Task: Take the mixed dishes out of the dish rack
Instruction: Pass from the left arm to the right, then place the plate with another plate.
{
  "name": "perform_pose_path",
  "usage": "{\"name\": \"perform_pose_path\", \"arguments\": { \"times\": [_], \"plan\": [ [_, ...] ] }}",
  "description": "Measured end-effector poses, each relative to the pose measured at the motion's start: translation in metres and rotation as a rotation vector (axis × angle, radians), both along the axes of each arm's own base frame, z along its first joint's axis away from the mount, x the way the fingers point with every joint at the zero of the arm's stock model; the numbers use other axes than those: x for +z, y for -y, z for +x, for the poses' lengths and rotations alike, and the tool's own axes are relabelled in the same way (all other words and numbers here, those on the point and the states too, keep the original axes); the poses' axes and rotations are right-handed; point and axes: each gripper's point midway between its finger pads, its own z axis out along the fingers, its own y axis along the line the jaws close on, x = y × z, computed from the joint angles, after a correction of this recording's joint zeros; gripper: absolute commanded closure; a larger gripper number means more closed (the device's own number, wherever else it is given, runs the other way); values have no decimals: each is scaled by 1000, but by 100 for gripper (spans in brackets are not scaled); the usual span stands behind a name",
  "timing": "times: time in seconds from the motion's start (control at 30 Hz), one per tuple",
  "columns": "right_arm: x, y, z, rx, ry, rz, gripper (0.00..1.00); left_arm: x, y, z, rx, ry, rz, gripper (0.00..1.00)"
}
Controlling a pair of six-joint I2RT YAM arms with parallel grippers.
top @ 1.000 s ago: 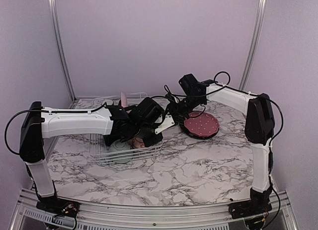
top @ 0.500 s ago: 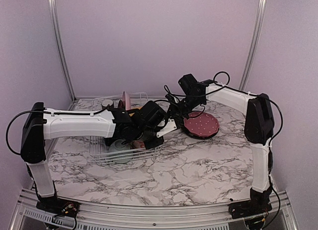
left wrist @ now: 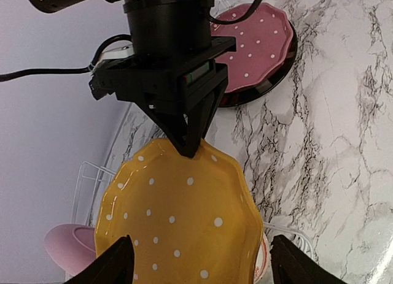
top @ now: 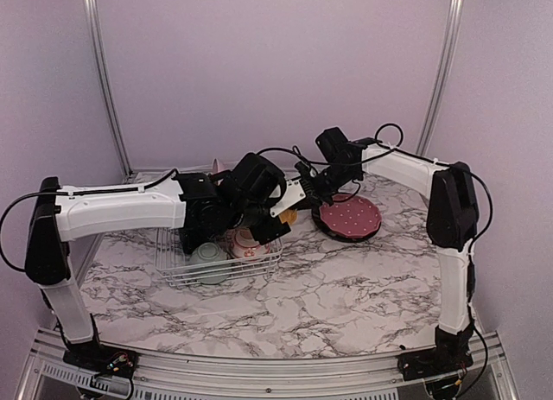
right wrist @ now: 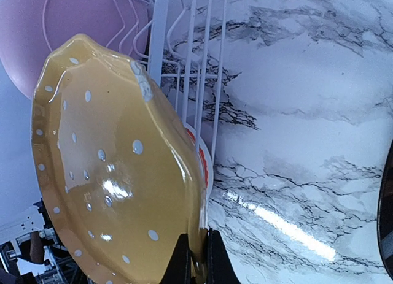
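Nearby, dotted red plate (left wrist: pixel 255 35) tops black plate (left wrist: pixel 276 72).

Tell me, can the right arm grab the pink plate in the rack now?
Probably not yet. The right gripper is shut on the rim of the yellow plate, so it is busy. The pink plate stands in the rack, partly behind that yellow plate, which also sits in the way.
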Motion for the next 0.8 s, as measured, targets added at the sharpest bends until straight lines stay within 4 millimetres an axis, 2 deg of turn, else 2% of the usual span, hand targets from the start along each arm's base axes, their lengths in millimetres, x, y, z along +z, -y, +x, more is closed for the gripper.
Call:
{"name": "perform_pose_path", "arguments": {
  "times": [0.23,0.4,0.53,0.63,0.8],
  "plan": [
    [13,27,17,-79,15,26,100,37,4,-2,-7,26,-112,2],
    [33,58,26,-143,47,46,100,53,4,2,16,20,-194,1],
    [47,87,31,-197,76,60,100,67,-4,19,72,2,-289,1],
    [53,118,36,-249,95,56,100,77,-15,35,137,-12,-365,1],
    [47,173,45,-345,114,11,100,91,-42,65,262,-40,-498,1]
  ]
}}
